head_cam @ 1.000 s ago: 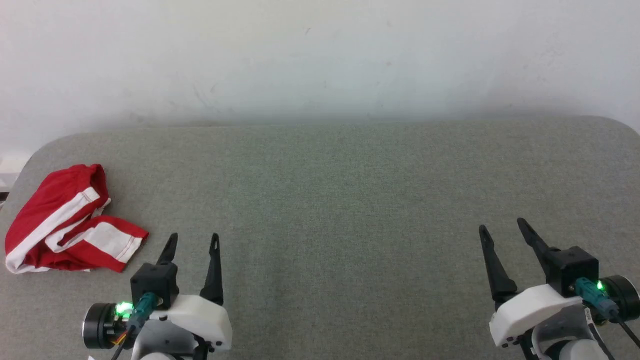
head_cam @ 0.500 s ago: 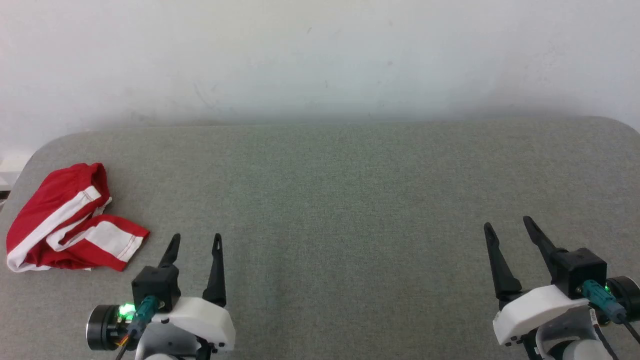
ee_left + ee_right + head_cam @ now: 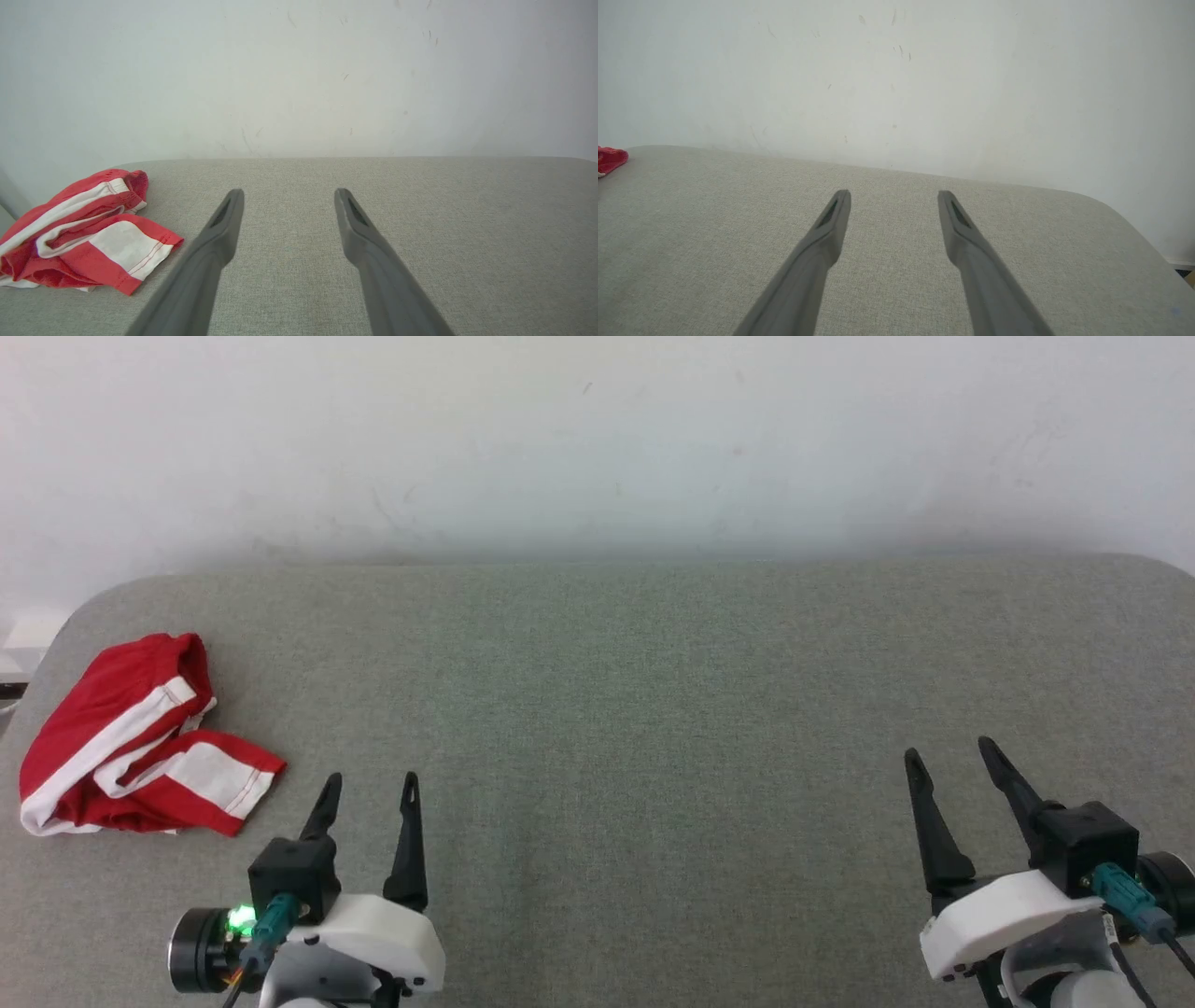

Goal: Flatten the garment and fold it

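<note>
Nearest: left gripper and right gripper are pointing forward over the grey woven-fabric surface, well apart, both standing spread wide and gripping nothing. Red shorts with white stripes are lying crumpled near the surface's left edge, just beyond the left gripper, untouched. Farthest: a scuffed white wall is rising behind the rounded-cornered far edge.

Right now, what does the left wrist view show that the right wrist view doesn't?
Left wrist view: the crumpled red-and-white garment nearly whole, lying beside the open left gripper. Right wrist view: the open right gripper, a rounded corner of the padded surface, and just a red sliver of the garment at the edge. Both: grey padded surface, white wall, an open, empty gripper.
</note>
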